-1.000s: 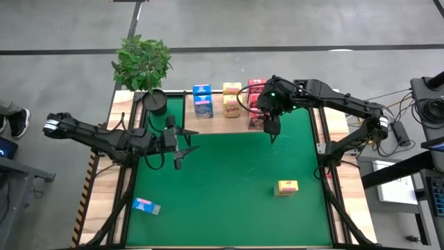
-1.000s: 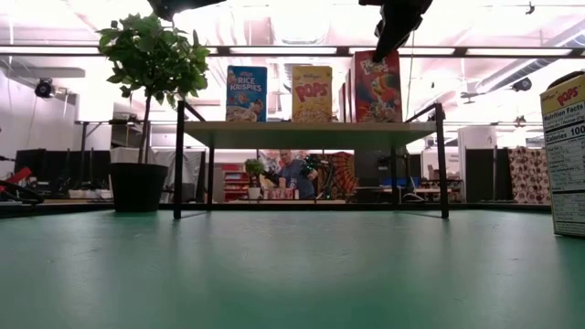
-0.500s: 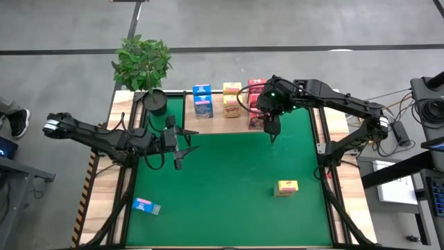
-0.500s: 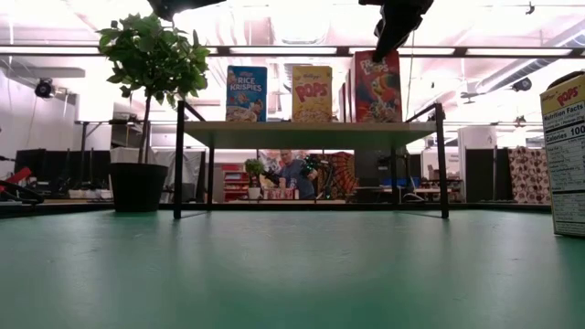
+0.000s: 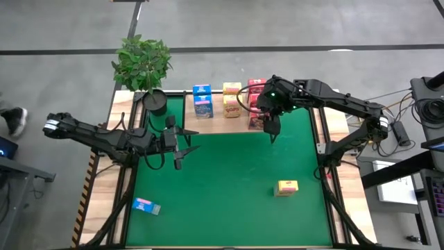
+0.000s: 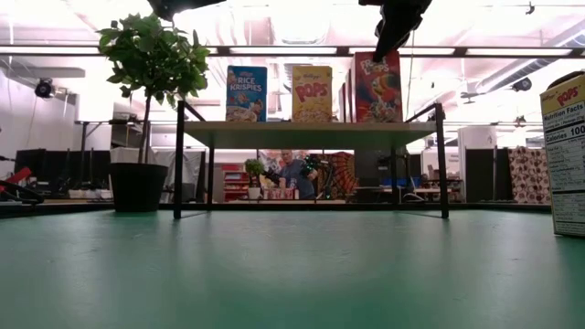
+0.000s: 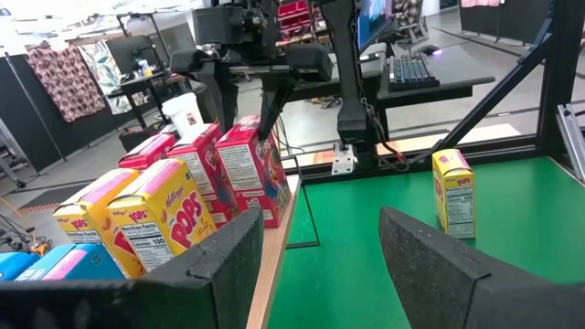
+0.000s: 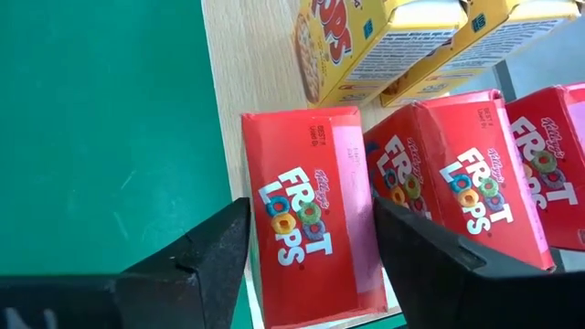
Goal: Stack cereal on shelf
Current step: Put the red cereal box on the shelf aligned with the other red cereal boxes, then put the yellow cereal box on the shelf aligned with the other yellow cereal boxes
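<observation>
The shelf [image 5: 182, 111] stands at the table's far side with cereal boxes upright on it: blue [image 5: 202, 101], yellow [image 5: 231, 97] and red [image 5: 255, 104]. My right gripper [image 8: 311, 206] hangs open over the shelf's near right corner, slanting down. Its fingers stand on either side of the top of the front red box [image 8: 315, 247], with narrow gaps showing. That box rests on its base at the shelf's front edge. My left gripper [image 5: 182, 148] waits open and level over the green mat, left of centre, with nothing between its fingers.
A yellow box [image 5: 286, 187] stands upright on the mat at the near right. A blue box [image 5: 146, 205] stands upright at the near left corner. A potted plant [image 5: 143, 69] stands left of the shelf. The middle of the green mat [image 5: 229, 173] is bare.
</observation>
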Robot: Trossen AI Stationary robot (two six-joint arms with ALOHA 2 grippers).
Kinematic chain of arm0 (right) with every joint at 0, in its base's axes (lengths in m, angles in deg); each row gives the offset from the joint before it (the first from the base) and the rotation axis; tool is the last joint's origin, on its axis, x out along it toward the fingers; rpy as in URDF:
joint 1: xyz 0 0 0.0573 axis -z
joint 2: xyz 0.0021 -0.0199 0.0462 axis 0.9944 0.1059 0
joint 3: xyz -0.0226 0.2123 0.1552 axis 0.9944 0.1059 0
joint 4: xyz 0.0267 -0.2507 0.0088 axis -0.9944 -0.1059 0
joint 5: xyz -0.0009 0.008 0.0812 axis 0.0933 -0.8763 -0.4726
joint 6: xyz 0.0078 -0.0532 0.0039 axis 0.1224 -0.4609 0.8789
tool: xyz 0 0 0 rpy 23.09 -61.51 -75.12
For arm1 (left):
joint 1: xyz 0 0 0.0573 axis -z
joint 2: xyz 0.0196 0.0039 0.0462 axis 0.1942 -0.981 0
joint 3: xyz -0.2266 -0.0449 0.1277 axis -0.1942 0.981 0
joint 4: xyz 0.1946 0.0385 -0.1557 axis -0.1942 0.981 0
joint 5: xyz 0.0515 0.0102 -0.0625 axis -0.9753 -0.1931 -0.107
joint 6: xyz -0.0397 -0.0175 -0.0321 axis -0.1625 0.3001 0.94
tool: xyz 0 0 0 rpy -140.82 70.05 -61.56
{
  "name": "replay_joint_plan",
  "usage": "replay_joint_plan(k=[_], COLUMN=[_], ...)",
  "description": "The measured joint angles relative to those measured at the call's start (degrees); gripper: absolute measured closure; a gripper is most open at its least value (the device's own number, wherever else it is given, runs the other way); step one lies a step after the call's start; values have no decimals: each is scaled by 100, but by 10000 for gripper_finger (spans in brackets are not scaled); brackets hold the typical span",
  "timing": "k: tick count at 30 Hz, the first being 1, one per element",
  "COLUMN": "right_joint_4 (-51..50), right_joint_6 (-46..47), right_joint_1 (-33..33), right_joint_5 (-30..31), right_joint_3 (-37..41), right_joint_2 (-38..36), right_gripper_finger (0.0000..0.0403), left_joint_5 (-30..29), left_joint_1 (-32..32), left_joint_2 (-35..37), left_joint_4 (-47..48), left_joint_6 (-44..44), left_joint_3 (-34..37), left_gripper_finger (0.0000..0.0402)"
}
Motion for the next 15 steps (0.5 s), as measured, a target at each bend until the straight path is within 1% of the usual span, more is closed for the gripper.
replay_joint_plan(k=[7,15], right_joint_4=[-9,-86], right_joint_6=[-35,122], right_joint_1=[0,0], right_joint_5=[0,0], right_joint_3=[-44,-482], right_joint_2=[-2,-4], right_gripper_finger=[175,174], left_joint_5=[2,2], left_joint_1=[1,0], left_joint_2=[0,0], left_joint_4=[2,4], left_joint_6=[0,2], left_joint_3=[0,0], left_gripper_finger=[200,200])
